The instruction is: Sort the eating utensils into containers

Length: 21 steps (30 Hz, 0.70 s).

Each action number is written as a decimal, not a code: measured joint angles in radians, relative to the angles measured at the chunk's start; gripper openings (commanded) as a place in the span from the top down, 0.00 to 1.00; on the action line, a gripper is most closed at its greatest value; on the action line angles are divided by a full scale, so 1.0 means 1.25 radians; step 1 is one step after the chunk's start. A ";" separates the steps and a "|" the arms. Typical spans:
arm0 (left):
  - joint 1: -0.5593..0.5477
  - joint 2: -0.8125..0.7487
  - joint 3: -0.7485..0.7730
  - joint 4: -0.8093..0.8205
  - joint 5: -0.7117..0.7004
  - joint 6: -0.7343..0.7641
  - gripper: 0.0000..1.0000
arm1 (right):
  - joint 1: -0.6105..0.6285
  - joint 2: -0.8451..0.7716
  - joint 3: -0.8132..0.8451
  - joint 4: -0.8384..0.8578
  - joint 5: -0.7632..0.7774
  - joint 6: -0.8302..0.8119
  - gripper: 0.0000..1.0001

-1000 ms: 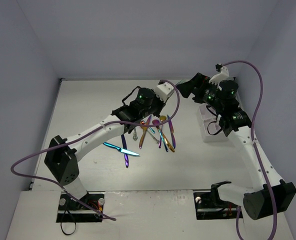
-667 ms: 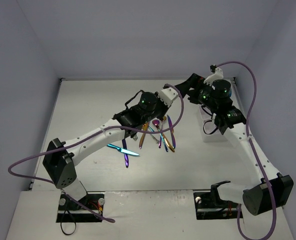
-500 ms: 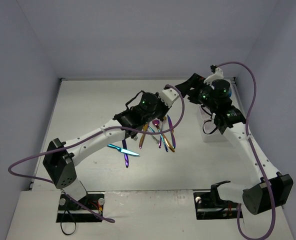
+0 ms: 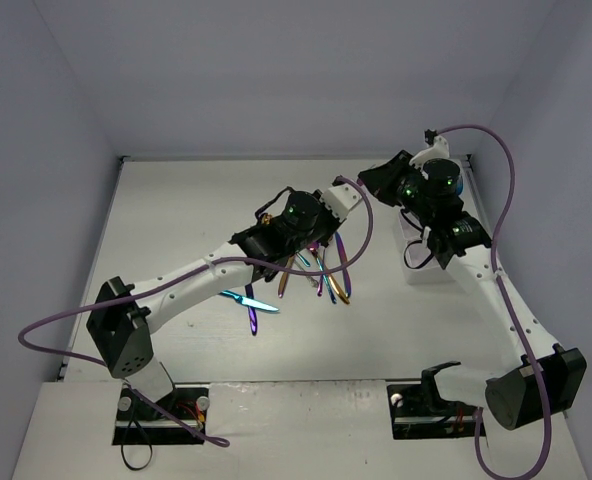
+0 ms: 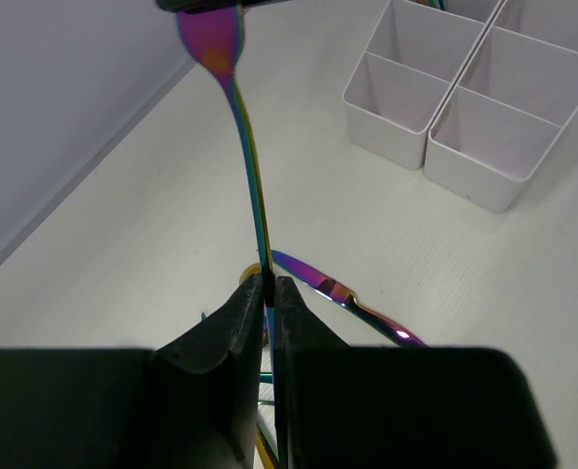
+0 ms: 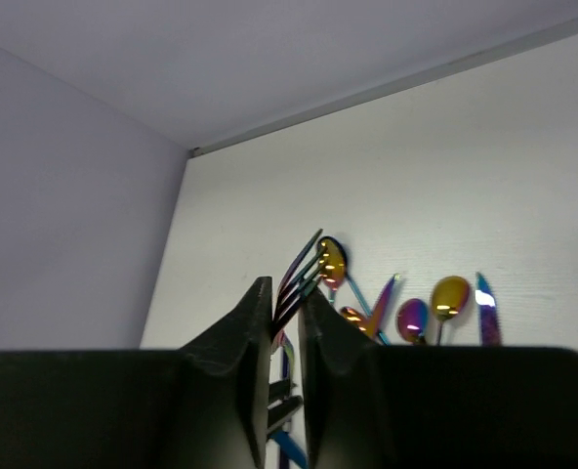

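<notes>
Right pincer [image 6: 285,293] goes from wide to narrow, now pinching fork [image 5: 240,127] tines. left pincer [image 5: 271,288] clamps the handle, fork spanning both. Looks like a handover: left should release. caddy [image 5: 479,181] sits ahead-right of left pincer.

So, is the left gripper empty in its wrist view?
No, the left gripper is pinched shut on the thin handle of a rainbow utensil.
</notes>
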 measured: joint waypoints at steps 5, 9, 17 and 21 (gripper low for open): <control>-0.003 0.000 -0.013 0.012 -0.003 0.000 0.99 | 0.018 -0.001 0.000 0.016 -0.015 0.022 1.00; -0.003 0.000 -0.023 0.027 -0.006 0.000 0.75 | 0.018 -0.001 0.000 0.016 -0.013 0.020 1.00; -0.007 -0.017 -0.079 0.020 -0.072 -0.012 0.29 | -0.004 0.000 -0.001 0.010 0.068 -0.077 1.00; -0.004 -0.043 -0.112 -0.021 -0.147 -0.050 0.25 | -0.026 0.000 0.001 0.009 0.107 -0.138 1.00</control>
